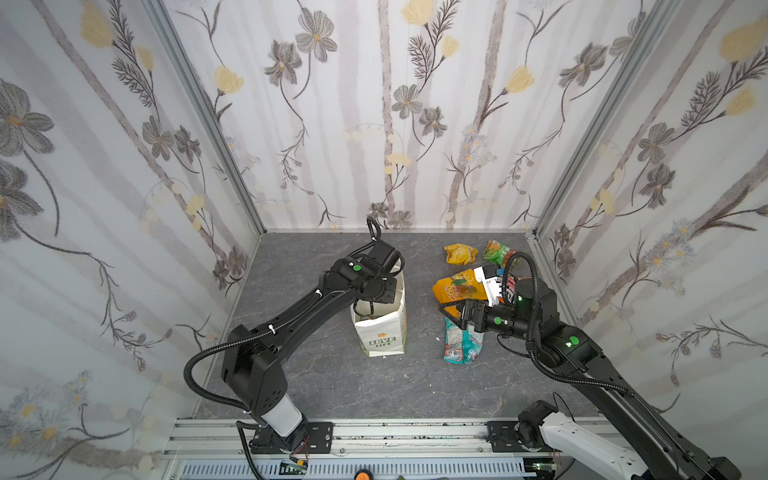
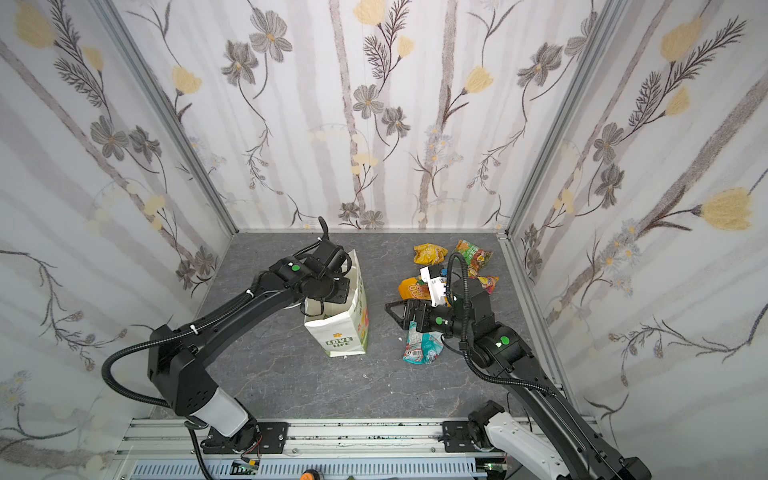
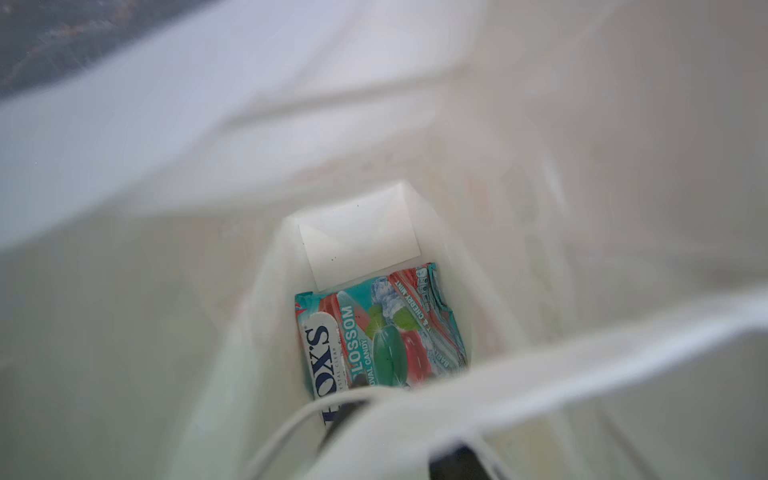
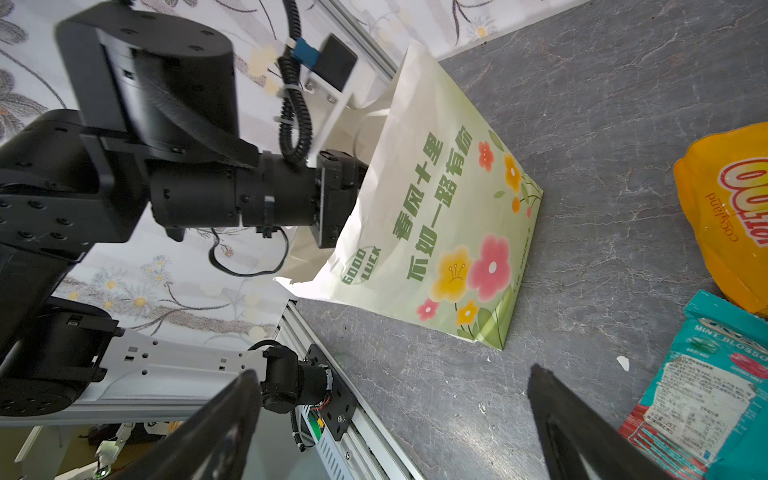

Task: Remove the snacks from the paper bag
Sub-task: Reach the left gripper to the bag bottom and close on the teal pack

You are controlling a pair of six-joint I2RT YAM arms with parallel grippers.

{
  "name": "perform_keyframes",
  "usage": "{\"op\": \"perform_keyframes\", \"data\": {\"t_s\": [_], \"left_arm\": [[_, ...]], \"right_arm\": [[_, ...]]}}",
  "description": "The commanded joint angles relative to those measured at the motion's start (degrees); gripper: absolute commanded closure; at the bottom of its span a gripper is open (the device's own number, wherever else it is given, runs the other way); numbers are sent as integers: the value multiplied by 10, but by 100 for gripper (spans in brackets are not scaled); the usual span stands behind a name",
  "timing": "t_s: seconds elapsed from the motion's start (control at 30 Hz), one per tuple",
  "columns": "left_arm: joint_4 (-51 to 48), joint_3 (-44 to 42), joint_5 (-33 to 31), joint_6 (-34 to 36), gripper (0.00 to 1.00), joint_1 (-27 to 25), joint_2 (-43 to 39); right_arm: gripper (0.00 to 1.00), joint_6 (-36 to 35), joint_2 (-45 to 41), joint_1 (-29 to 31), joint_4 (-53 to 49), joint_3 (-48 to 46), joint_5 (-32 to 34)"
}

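Note:
The white paper bag (image 1: 382,332) (image 2: 340,332) (image 4: 436,232) stands upright at mid-table. My left gripper (image 3: 407,415) reaches down into its mouth. Its two dark fingers (image 3: 340,417) stand apart, half hidden by the bag's rim and cord handle. A teal-white FOX'S packet (image 3: 374,336) lies flat on the bag's floor below them, untouched. To the right of the bag lie the other snacks: yellow (image 1: 459,253), green (image 1: 496,251), large orange-yellow (image 1: 453,289), red-orange (image 2: 486,282) and teal (image 1: 463,345). My right gripper (image 1: 446,311) (image 4: 392,372) hovers open and empty between bag and packets.
Floral-papered walls close in the grey marbled table (image 1: 332,374) at the back and both sides. An aluminium rail (image 1: 374,436) with both arm bases runs along the front. A tiny white scrap (image 4: 622,362) lies near the teal packet.

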Motion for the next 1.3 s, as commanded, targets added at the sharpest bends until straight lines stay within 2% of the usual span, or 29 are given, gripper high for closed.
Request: {"op": "perform_keyframes", "data": {"t_s": [0.0, 0.33, 0.43, 0.67, 0.87, 1.0, 1.1, 1.2, 1.27], "left_arm": [[14, -10, 28, 1, 53, -1, 17], [57, -52, 78, -6, 17, -13, 107], [75, -73, 78, -12, 13, -13, 132], [127, -115, 82, -30, 13, -14, 171], [135, -139, 71, -34, 24, -15, 192], [138, -143, 73, -37, 47, -15, 187], [137, -141, 69, -36, 70, -15, 171], [132, -134, 61, -30, 97, -15, 160], [131, -129, 61, -24, 100, -15, 156]], "right_arm": [[1, 6, 2, 1, 23, 2, 5], [1, 1, -1, 1, 18, -2, 8], [1, -3, -1, 2, 16, -3, 11], [1, -9, 1, 1, 8, -2, 13], [1, -9, -6, 1, 7, -7, 16], [1, -8, -7, 1, 6, -7, 17], [1, -8, -9, 2, 6, -8, 18], [1, -5, -15, 2, 12, -17, 19], [0, 0, -20, 1, 20, -25, 21]]}}
